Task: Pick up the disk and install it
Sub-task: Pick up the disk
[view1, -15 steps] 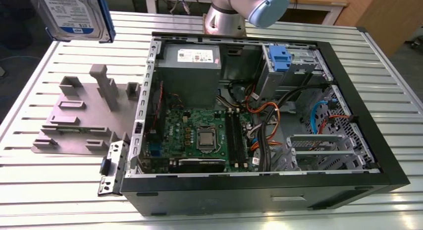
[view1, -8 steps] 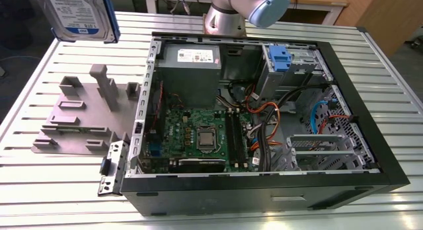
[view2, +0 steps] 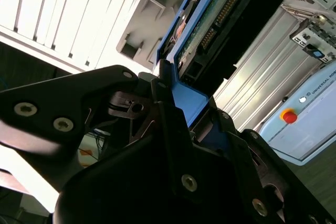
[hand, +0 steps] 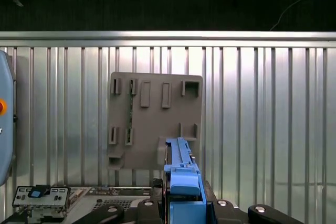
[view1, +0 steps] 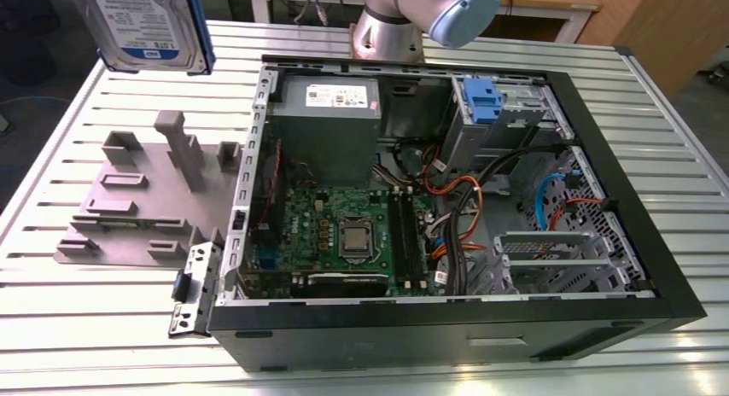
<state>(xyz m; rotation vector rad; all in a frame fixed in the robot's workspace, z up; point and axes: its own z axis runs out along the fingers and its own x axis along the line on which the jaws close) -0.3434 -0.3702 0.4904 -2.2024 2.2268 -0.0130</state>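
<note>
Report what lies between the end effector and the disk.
Nothing: the end effector clamps the disk directly by its blue rail, in the second wrist view.

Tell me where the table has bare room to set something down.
Bare ribbed table lies at the exterior view's lower left, between the grey fixture plate and the table edge, and at its right, beyond the computer case. Inside the case, cables crowd it.

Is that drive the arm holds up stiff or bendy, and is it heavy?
Probably stiff: the disk sits unbent in the air, held by the jaws at one end. It is likely heavy for its size, given its metal body. Its exposed circuit board looks fragile, so bumps could harm it.
</note>
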